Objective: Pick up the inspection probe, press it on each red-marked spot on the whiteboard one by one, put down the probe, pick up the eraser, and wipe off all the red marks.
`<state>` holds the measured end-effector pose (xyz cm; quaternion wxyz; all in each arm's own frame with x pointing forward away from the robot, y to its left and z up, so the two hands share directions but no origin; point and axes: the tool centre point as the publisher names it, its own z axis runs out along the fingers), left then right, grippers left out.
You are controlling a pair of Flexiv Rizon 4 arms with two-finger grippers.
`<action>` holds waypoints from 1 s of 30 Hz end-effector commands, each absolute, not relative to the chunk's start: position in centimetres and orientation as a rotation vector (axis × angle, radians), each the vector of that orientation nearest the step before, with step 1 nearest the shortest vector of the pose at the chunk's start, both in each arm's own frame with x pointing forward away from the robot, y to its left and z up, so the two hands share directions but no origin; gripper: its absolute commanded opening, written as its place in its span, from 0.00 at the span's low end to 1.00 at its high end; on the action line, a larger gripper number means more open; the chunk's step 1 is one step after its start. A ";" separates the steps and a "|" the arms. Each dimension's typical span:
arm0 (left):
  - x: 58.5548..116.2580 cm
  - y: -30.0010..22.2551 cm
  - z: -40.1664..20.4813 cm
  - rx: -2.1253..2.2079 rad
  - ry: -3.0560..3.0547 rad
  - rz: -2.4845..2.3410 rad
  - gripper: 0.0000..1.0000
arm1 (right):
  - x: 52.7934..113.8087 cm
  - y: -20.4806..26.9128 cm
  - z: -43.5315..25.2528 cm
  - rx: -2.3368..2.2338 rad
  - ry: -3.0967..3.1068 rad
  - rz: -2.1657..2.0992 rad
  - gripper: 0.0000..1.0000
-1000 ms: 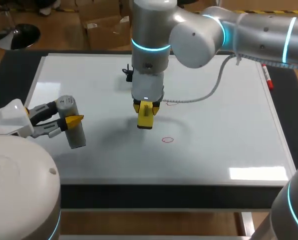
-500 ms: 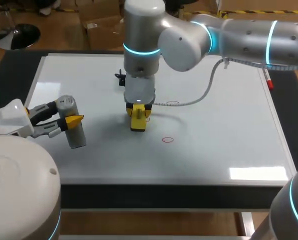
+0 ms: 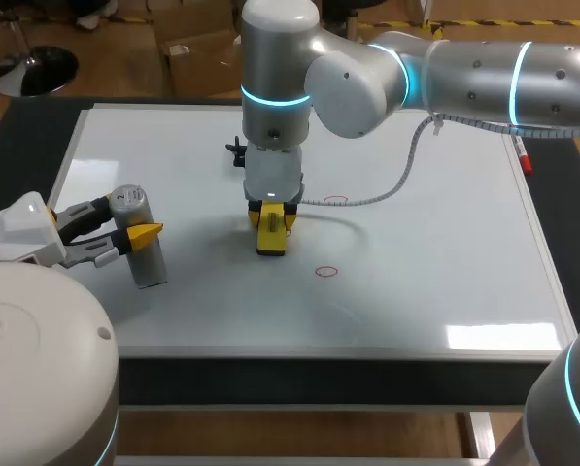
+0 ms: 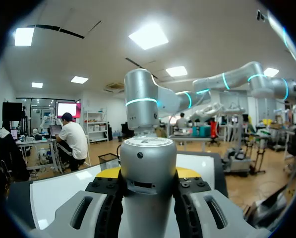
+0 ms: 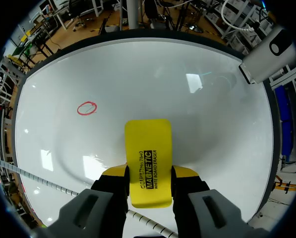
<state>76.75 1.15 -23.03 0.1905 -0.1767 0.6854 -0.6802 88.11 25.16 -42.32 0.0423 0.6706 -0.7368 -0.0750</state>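
The grey cylindrical probe [image 3: 140, 243] is held up over the whiteboard's [image 3: 435, 252] left side with my left gripper [image 3: 139, 236] shut on it; in the left wrist view the probe [image 4: 148, 173] fills the gap between the fingers. My right gripper [image 3: 271, 218] points down over the board's middle, shut on the yellow eraser [image 3: 270, 235]. In the right wrist view the eraser [image 5: 148, 158] sticks out from between the fingers toward the board. One red circle [image 3: 326, 271] lies just right of the eraser, also seen as a red circle [image 5: 87, 108] beside it. Another red mark [image 3: 336, 201] lies farther back.
A red marker pen [image 3: 520, 150] lies along the board's right edge. A white coiled cable [image 3: 406, 180] hangs from my right arm over the board. The probe [image 5: 269, 54] shows off to one side in the right wrist view.
My right arm has carried the eraser a short way to the left across the board. The left arm and the probe have stayed put.
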 end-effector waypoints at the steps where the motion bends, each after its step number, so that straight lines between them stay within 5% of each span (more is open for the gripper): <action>1: 76.7 1.1 -22.9 -0.498 1.924 -1.909 0.00 | 88.5 24.8 -42.7 2.037 -2.249 -0.225 0.00; 30: 76.7 1.1 -22.9 -0.498 1.924 -1.909 0.00 | 88.0 18.7 -40.7 1.845 -2.459 -0.135 0.00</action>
